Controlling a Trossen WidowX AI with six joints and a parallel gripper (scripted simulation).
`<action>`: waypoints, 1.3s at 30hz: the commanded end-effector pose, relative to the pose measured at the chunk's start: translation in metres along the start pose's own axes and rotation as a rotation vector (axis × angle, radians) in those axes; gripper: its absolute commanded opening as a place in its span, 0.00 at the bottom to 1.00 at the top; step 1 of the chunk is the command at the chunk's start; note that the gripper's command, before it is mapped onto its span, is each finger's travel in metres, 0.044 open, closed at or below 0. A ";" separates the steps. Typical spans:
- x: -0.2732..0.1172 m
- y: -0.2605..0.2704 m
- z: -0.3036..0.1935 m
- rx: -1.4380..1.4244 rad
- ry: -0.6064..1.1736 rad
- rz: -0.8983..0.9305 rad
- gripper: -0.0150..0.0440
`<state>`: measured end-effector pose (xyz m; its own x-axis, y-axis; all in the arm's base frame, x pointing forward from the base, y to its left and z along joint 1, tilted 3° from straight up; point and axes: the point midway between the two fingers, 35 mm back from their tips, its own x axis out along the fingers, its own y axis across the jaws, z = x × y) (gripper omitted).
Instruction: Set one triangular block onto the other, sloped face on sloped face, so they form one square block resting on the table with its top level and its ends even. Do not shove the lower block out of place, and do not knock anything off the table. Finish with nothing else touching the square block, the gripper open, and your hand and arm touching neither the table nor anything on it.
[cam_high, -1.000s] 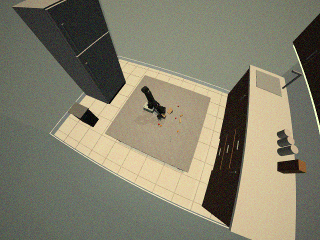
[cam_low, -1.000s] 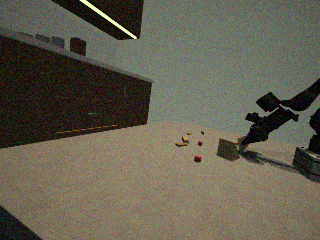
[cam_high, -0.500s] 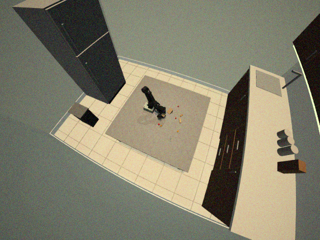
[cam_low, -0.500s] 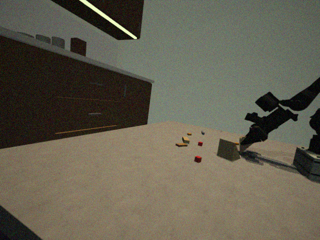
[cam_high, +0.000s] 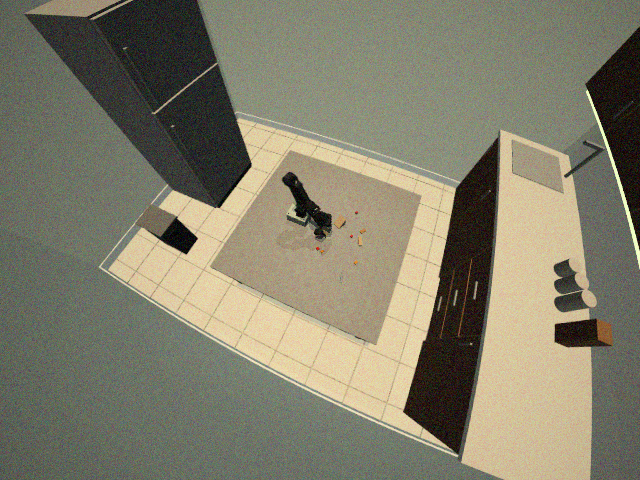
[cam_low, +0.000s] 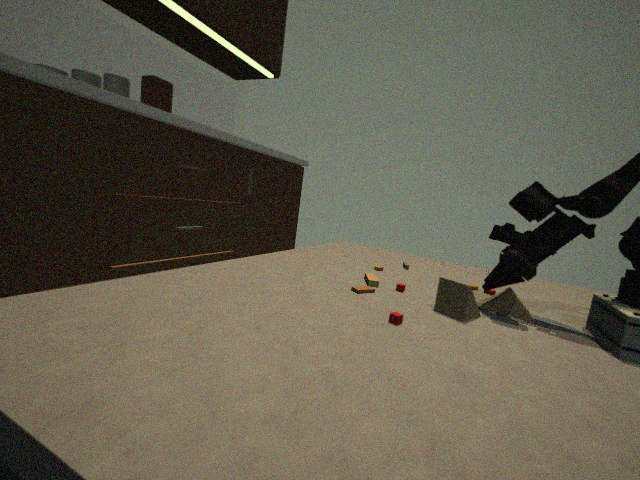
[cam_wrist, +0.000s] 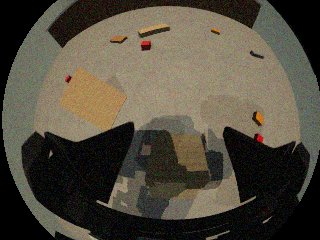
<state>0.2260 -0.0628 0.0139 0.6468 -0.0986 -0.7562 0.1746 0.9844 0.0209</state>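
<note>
Surface: grey-beige mat
Near block: tan wooden triangular prism, on the mat below the black gripper, ridge up, running between the fingers rather than across them
Other block: matching tan triangular prism, ahead-left in the wrist view
Fingers: wide, holding nothing
Next: likely regrasp, judging the ridge's angle

Dark drawer cabinets under a pale countertop — tall dark fridge opposite — pale tiled floor, grey-green walls, lit strip beneath wall cupboard.
</note>
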 end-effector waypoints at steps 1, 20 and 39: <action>-0.022 -0.002 0.030 -0.002 -0.027 -0.006 1.00; -0.062 -0.001 0.071 0.025 0.262 0.007 1.00; -0.006 0.000 0.076 0.017 1.122 -0.002 1.00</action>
<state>0.2744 -0.0736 0.0788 -0.2612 0.0884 -0.9612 0.2027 0.9786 0.0349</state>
